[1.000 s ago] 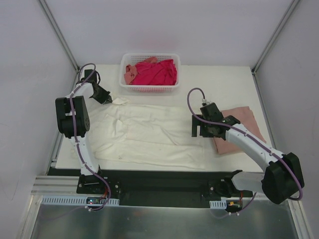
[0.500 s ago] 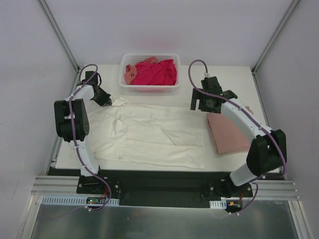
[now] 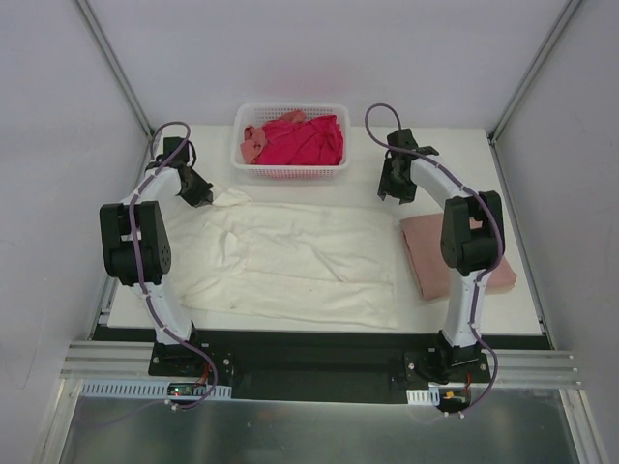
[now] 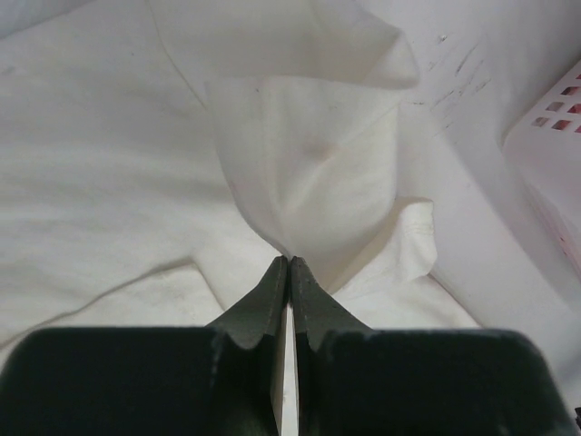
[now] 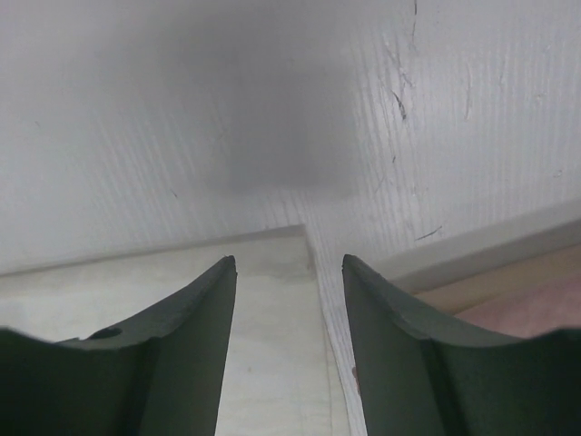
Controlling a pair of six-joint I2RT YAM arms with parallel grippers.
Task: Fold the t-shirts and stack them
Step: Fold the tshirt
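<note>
A cream t-shirt (image 3: 290, 261) lies spread flat across the table. My left gripper (image 3: 201, 194) is at its far left corner, shut on a raised pinch of the cream cloth (image 4: 309, 173); the jaw tips (image 4: 289, 262) meet on the fabric. My right gripper (image 3: 396, 189) hovers low over the shirt's far right corner (image 5: 272, 291), jaws apart, with the cloth's edge lying between them (image 5: 289, 263) ungripped. A folded dusty pink t-shirt (image 3: 455, 256) rests at the right, and its edge (image 5: 536, 309) shows beside the right finger. Magenta-red (image 3: 308, 140) and salmon (image 3: 252, 143) t-shirts lie in the basket.
The white lattice basket (image 3: 290, 170) stands at the table's far edge, between the two grippers; its wall (image 4: 554, 136) shows close to the left gripper. Bare white table (image 5: 272, 118) lies beyond the right gripper. Frame posts rise at both far corners.
The right arm swung from beside the pink shirt to the cream shirt's far right corner, and its jaws have narrowed. The left gripper stayed shut on the far left corner.
</note>
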